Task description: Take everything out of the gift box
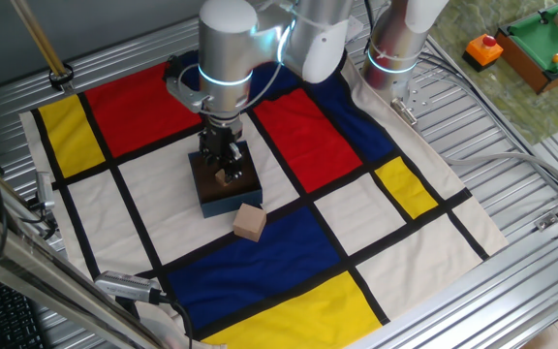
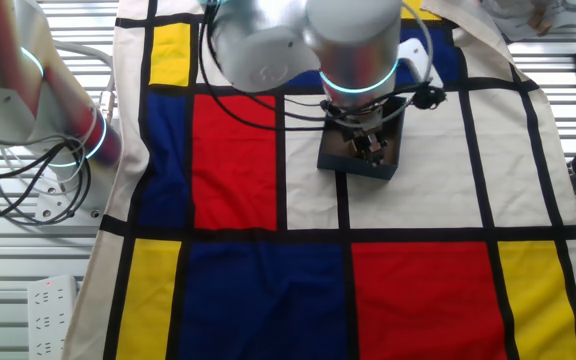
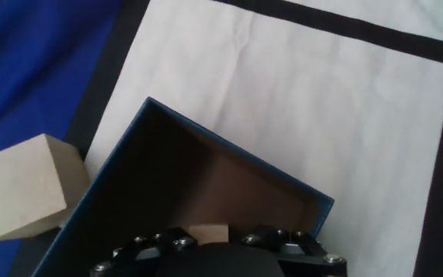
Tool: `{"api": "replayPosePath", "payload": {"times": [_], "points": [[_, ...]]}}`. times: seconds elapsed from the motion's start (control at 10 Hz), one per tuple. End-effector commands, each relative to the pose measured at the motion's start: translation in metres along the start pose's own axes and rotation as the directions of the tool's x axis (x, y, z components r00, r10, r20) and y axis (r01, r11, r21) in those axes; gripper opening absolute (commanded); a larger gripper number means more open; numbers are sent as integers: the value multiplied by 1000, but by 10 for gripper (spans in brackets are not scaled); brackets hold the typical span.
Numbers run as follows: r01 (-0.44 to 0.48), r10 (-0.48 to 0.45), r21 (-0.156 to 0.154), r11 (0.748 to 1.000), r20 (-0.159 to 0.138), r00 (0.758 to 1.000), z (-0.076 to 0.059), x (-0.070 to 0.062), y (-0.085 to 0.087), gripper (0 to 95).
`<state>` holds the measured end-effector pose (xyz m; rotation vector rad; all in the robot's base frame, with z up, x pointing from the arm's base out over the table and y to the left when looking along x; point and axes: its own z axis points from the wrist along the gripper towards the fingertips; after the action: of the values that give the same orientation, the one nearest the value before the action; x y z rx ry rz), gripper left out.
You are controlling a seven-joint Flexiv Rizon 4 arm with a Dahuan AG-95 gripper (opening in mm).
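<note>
The dark navy gift box [image 1: 223,197] sits on a white panel of the coloured cloth; it also shows in the other fixed view [image 2: 360,163] and the hand view [image 3: 168,173]. The larger tan wooden cube [image 1: 250,222] lies on the cloth just outside the box's front corner, and the hand view shows it too [image 3: 23,187]. My gripper [image 1: 223,173] reaches down inside the box. Its fingers stand on either side of the small tan cube [image 3: 208,232], partly open. The arm hides part of the box's inside in both fixed views.
An orange object with a red button [image 1: 483,48] and a green toy table [image 1: 548,44] lie off the cloth at the far right. Cables and a power strip [image 2: 48,308] lie beside the cloth's edge. The metal table frame surrounds the cloth.
</note>
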<state>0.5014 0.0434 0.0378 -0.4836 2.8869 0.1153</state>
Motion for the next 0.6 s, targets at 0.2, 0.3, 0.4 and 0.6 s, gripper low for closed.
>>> {"api": "replayPosePath", "payload": {"times": [0.2,0.3,0.4,0.6], "points": [[36,-32,73,997,-56,998,0,-1,-1,570],[40,-35,77,996,-74,997,-4,-4,-1,570],[27,-23,54,998,-84,996,-13,-10,-2,570],[25,-20,51,998,-94,995,-11,-11,0,570]]}}
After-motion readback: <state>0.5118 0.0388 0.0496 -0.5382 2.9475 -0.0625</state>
